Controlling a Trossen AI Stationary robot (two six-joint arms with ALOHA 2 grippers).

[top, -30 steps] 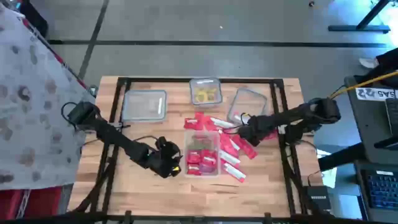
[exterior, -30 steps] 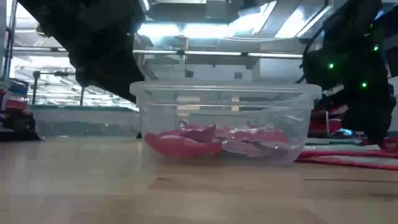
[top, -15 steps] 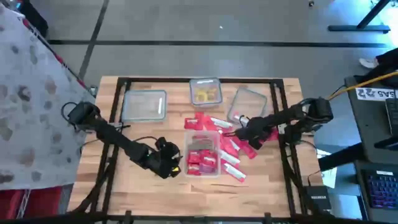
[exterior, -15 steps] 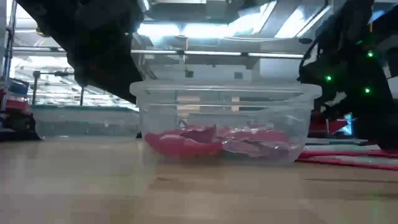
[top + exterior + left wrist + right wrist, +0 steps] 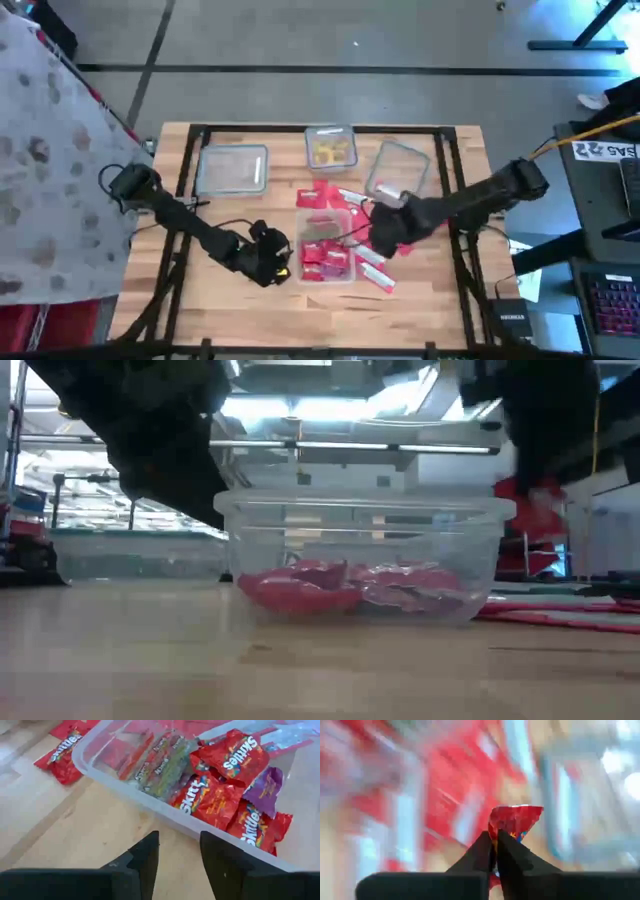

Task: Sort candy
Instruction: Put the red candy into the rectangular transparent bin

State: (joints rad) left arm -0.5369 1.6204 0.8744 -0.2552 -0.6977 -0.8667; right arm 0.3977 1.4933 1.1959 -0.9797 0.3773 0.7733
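Behind the right hand (image 5: pixel 495 851), the right wrist view is smearing into red and pale streaks, so no separate packets are showing apart from the red packet (image 5: pixel 514 821) pinched there, its lower part lying hidden by the fingers. In the low view, the clear tub (image 5: pixel 365 560) is showing the candy inside it, and both arms are running off the top edge.
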